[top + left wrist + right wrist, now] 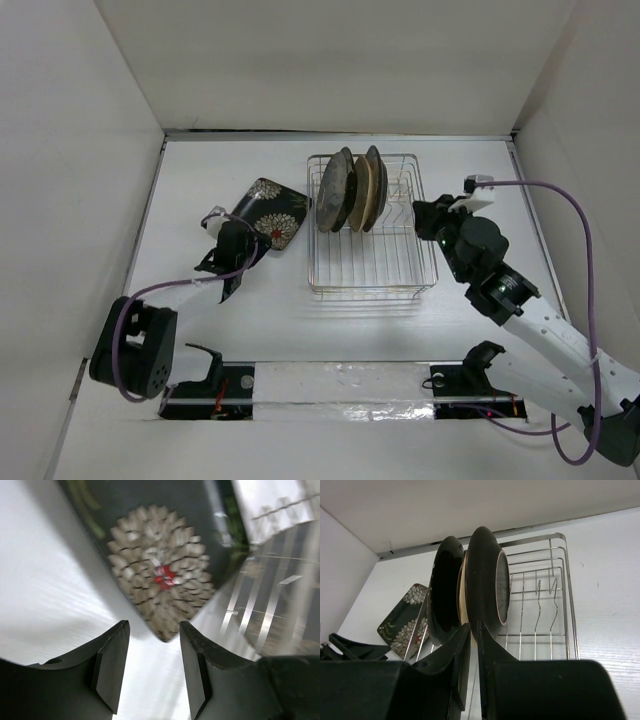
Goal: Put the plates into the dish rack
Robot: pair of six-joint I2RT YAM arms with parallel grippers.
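Observation:
The dish rack [375,265] stands mid-table. Several plates [352,190] stand on edge at its far end. A black square plate with white flowers [268,215] lies on the table left of the rack. My left gripper [235,245] sits at that plate's near corner. In the left wrist view the gripper [153,626] is open and empty, with the plate's corner [160,580] just beyond its tips. My right gripper [430,218] is beside the rack's right side. In the right wrist view the gripper [474,625] shows only a narrow slit, empty, facing the standing plates [485,580].
White walls enclose the table on the left, the back and the right. The near rows of the rack [540,605] hold only bare prongs. The rack's wires [260,605] show just right of the square plate [402,622]. The left arm [350,650] reaches in beside that plate.

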